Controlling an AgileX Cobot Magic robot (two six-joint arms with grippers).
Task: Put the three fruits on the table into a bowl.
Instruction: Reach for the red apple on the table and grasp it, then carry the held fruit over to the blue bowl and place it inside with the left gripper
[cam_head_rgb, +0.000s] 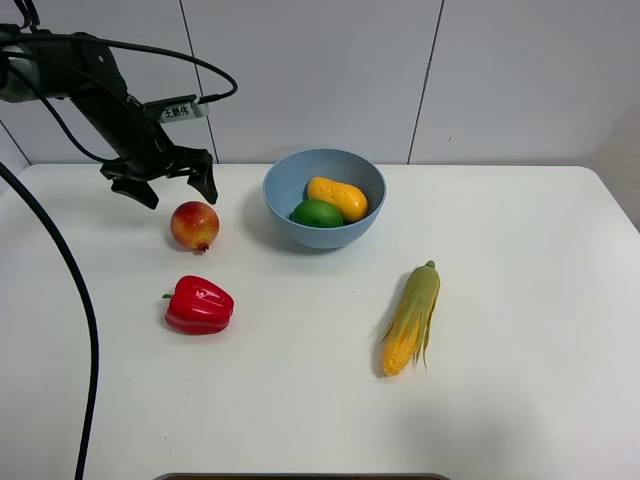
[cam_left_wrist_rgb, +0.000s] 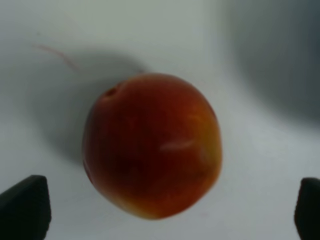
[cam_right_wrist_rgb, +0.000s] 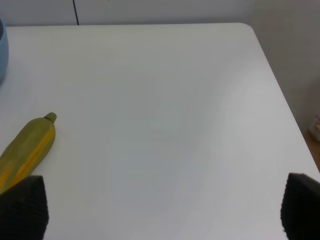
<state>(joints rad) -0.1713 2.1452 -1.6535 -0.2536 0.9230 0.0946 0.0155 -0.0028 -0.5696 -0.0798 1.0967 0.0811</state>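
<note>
While the lime (cam_head_rgb: 316, 213) and the mango (cam_head_rgb: 337, 197) lie touching inside the blue bowl (cam_head_rgb: 283, 178) in the upper middle of the high view, you have the pomegranate (cam_head_rgb: 195, 226) resting on the white surface (cam_head_rgb: 520, 300) just left of the bowl, apart from it. Your left claw (cam_head_rgb: 178, 196) hangs just above and to the upper left of that fruit, jaws spread wide and gripping nothing. In the left wrist view the pomegranate fills the middle, with the dark fingertips (cam_left_wrist_rgb: 25, 207) at the two lower corners and a gap on each side. Your right claw (cam_right_wrist_rgb: 161, 206) is spread wide too, with nothing in it, and the corn cob (cam_head_rgb: 412, 318) shows at the left edge of its view. In the high view the red pepper (cam_head_rgb: 199, 305) lies below the pomegranate, near but apart, and the corn lies to the lower right of the bowl.
</note>
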